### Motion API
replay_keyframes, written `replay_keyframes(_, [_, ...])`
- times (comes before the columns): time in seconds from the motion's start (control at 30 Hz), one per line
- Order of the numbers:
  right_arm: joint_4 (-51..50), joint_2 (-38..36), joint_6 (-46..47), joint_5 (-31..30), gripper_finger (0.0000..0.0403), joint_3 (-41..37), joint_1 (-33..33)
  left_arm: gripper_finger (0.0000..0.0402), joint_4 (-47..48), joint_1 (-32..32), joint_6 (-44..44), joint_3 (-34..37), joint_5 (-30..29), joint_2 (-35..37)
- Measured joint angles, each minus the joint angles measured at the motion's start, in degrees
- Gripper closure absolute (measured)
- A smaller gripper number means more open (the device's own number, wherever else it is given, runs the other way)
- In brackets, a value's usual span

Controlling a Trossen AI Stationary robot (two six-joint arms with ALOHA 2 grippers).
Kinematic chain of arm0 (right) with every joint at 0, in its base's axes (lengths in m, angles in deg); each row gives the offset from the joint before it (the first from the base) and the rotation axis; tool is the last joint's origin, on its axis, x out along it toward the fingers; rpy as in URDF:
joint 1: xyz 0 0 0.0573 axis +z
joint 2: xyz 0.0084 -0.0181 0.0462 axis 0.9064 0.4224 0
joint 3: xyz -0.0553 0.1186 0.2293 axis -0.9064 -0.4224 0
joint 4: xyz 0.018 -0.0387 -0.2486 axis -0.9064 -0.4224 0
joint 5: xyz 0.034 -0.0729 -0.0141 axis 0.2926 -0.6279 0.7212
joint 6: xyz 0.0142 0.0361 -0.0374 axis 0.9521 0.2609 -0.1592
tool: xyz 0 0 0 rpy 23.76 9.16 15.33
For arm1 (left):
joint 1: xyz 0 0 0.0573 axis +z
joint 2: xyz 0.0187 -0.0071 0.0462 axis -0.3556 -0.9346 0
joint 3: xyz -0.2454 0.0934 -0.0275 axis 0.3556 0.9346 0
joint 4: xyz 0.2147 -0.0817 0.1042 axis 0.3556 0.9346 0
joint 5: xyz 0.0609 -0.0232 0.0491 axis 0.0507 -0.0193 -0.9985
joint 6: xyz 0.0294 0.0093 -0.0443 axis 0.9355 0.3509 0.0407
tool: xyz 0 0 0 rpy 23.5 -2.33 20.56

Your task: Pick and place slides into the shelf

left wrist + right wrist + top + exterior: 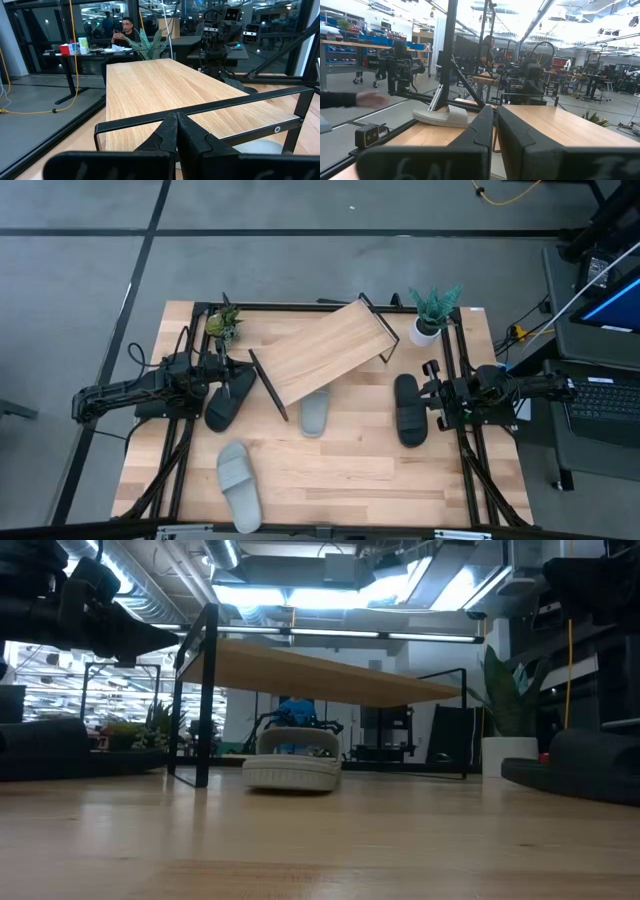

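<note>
I am watching from above as both arms are sitting at the desk's (330,470) side edges. The left tool (222,372) is resting with its fingers pressed together, holding nothing — one black slide (226,401) is lying just beside it, toward the desk's near edge. The right tool (432,392) is likewise pinched narrow and empty, with the second black slide (409,409) lying just beside its tip. The shelf (322,351) is standing tilted between the two tools, at the desk's far middle. One grey slide (315,411) is poking out from under the shelf's near edge; in the low view this slide (292,771) is sitting beneath the board. The other grey slide (239,484) is lying well apart, near the desk's front-left. Two potted plants — one (222,323) left, one (432,312) right — are flanking the shelf.
</note>
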Motion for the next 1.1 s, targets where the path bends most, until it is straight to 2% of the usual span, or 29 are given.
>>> replay_keyframes(0.6, [0.08, 0.00, 0.01, 0.02, 0.0375, 0.01, 0.02, 0.0401, -0.04, 0.01, -0.09, 0.00, 0.00, 0.01])
replay_keyframes(0.73, [0.45, 0.00, 0.43, 0.03, 0.0375, 0.02, 0.01, 0.0401, -0.61, 0.02, -4.52, 0.02, 0.53, 0.02])
replay_keyframes(0.8, [0.50, 0.00, 2.30, 0.05, 0.0375, 0.02, 0.01, 0.0401, -0.83, 0.02, -4.61, 0.02, 2.98, 0.02])
replay_keyframes(0.97, [0.46, 0.00, 5.54, 0.04, 0.0375, 0.02, 0.00, 0.0401, -2.43, 0.00, -4.68, 0.02, 15.07, 0.02])
replay_keyframes(1.1, [0.41, 0.00, 10.00, 0.07, 0.0375, 0.01, 0.02, 0.0401, -2.72, 0.00, -4.62, 0.00, 18.34, 0.07])
